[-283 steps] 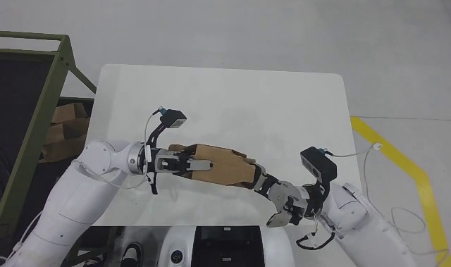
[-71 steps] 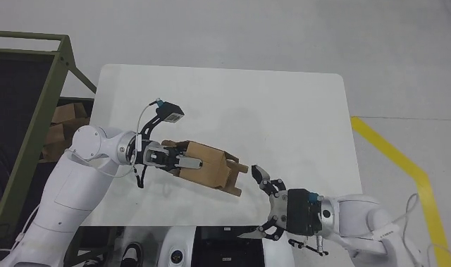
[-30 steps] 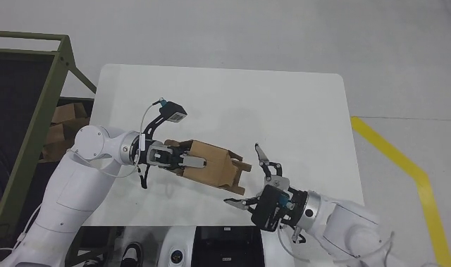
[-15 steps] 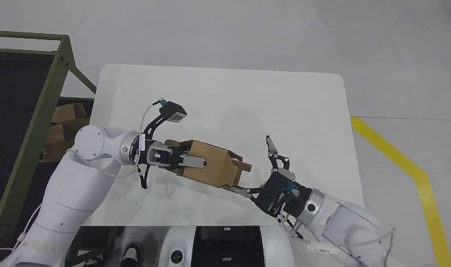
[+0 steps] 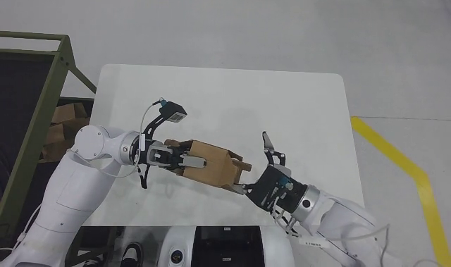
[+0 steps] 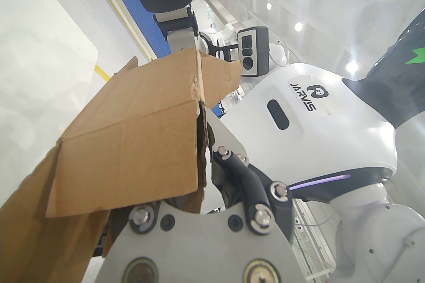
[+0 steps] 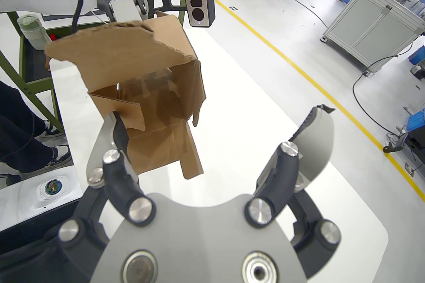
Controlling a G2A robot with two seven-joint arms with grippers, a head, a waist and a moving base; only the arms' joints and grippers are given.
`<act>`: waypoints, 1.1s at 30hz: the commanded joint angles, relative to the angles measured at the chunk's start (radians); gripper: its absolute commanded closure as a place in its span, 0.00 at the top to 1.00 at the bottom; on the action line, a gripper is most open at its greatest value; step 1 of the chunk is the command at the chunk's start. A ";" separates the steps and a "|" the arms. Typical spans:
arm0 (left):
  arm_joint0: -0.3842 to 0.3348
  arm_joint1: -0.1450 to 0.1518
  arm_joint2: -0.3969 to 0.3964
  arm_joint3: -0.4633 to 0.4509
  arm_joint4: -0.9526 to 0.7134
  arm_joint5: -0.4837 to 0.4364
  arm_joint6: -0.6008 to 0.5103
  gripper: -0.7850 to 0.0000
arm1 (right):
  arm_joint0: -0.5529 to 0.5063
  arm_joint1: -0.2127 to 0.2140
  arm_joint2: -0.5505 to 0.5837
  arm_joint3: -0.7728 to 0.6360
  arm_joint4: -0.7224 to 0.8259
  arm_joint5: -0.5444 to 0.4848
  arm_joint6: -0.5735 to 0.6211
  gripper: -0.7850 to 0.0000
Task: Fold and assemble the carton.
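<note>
Hanging in the air over the white table (image 5: 296,105), a little toward 6 o'clock from the table's middle in the top view, the brown carton (image 5: 211,165) lies on its side with its length running from about 10 o'clock to 4 o'clock. The left gripper (image 5: 182,161) sits at the carton's 9 o'clock end, its claw closed on the cardboard there and carrying the whole carton. The 4 o'clock end of the carton is open. In the right wrist view its hollow inside shows, with one torn-edged flap spread out flat, a short flap bent inward and another flap hanging down. The right gripper (image 5: 254,163) faces that open end from 4 o'clock, its claw spread wide and holding nothing. One of its fingers (image 7: 111,135) lies right at the edge of the short inward flap, though whether it touches the cardboard I cannot tell. The opposite finger stands well apart from the carton, above bare tabletop. At the table's 9 o'clock side stands a green-framed rack (image 5: 63,63) with loose cardboard pieces (image 5: 63,126) inside it. A yellow floor line (image 5: 394,154) runs past at 3 o'clock.
</note>
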 commanded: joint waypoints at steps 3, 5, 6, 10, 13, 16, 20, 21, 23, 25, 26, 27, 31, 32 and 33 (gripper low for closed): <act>0.000 0.000 0.000 0.000 0.000 0.000 0.000 0.00 | 0.014 -0.005 -0.019 0.000 -0.012 0.019 0.023 1.00; 0.000 0.000 0.000 0.000 0.000 0.000 0.000 0.00 | 0.026 -0.008 -0.034 0.000 -0.017 0.017 0.034 1.00; 0.000 0.000 0.000 0.000 0.000 0.000 0.000 0.00 | 0.031 -0.009 -0.041 0.000 -0.018 0.018 0.039 1.00; 0.000 0.000 0.000 0.000 0.000 0.000 0.000 0.00 | 0.047 -0.014 -0.060 0.000 -0.022 0.020 0.054 1.00; 0.000 0.000 0.000 0.000 0.000 0.000 0.000 0.00 | 0.053 -0.018 -0.071 0.000 -0.026 0.024 0.059 1.00; 0.000 0.000 0.000 0.000 0.000 0.000 0.000 0.00 | 0.060 -0.020 -0.084 0.000 -0.033 0.020 0.071 1.00; 0.000 0.000 0.000 0.000 0.000 0.000 0.000 0.00 | 0.071 -0.024 -0.094 0.000 -0.029 0.018 0.086 1.00; 0.000 0.000 0.000 0.000 0.000 0.000 0.000 0.00 | 0.074 -0.025 -0.096 0.000 -0.029 0.017 0.090 1.00; 0.000 0.000 0.000 0.000 0.000 0.000 0.000 0.00 | 0.077 -0.027 -0.099 0.000 -0.027 0.020 0.097 1.00; 0.000 0.000 0.000 0.000 0.000 0.000 0.000 0.00 | 0.080 -0.028 -0.102 0.001 -0.025 0.022 0.101 1.00; 0.000 0.000 0.000 0.000 0.000 0.000 0.000 0.00 | 0.081 -0.029 -0.103 0.002 -0.024 0.022 0.102 1.00; 0.000 0.000 0.000 0.000 0.000 0.000 0.000 0.00 | 0.083 -0.030 -0.105 0.002 -0.022 0.022 0.102 1.00; 0.000 0.000 0.000 0.000 0.000 0.000 0.000 0.00 | 0.091 -0.033 -0.112 0.007 -0.023 0.022 0.105 1.00; 0.000 0.000 0.000 0.000 0.000 0.000 0.000 0.00 | 0.093 -0.034 -0.112 0.008 -0.024 0.026 0.106 1.00; 0.000 0.000 0.000 0.000 0.000 0.000 0.000 0.00 | 0.093 -0.035 -0.113 0.008 -0.025 0.030 0.105 1.00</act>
